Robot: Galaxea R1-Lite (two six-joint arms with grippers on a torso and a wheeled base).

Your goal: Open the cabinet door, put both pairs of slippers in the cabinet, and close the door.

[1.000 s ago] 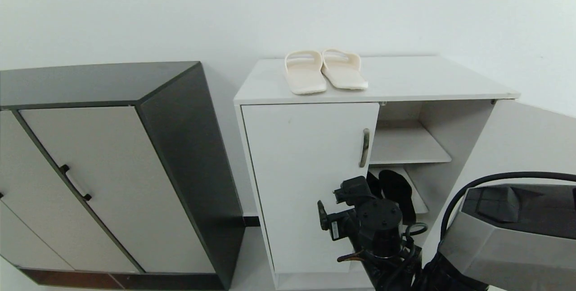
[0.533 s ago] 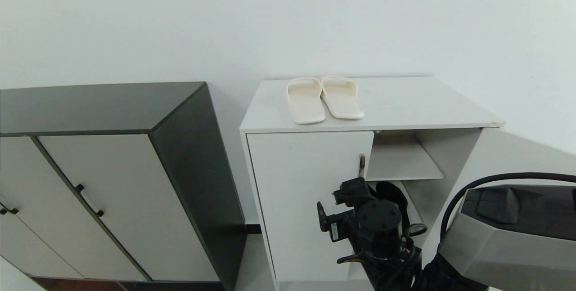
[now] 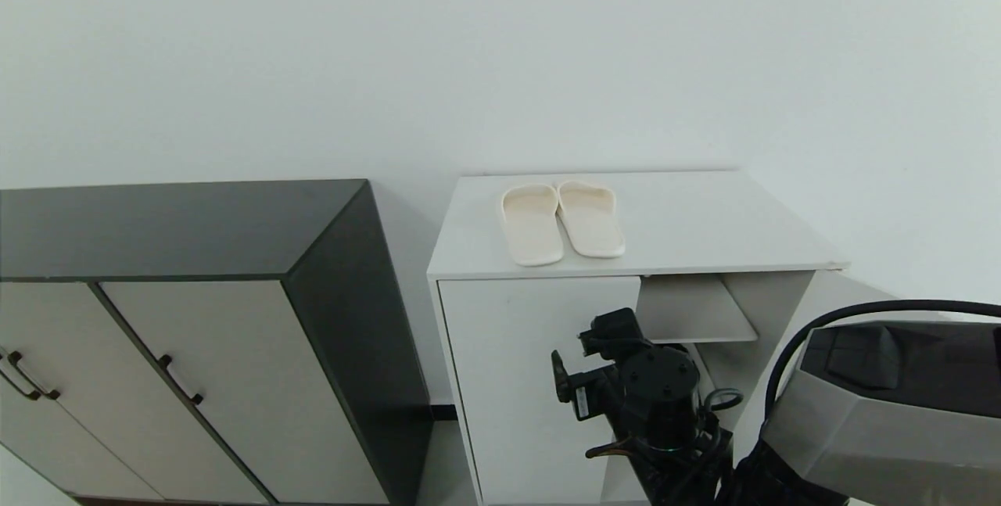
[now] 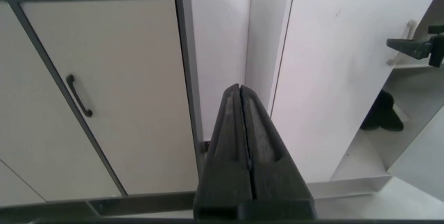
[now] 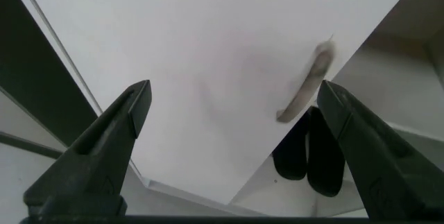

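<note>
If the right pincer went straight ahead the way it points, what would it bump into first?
Most likely the white cabinet door, a little beside its handle. The right pincer is open and points at that door panel. How far off the door is, I cannot tell.

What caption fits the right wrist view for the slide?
Open right gripper faces the white cabinet door near its handle; black slippers sit inside.

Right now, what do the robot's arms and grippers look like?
The left gripper is matte black, with two long flat fingers tapering to a narrow tip. The right gripper is also black, its fingers wedge-shaped with flat inner faces. The right arm is black with a round wrist housing, a small white label and thin looping black cables.
</note>
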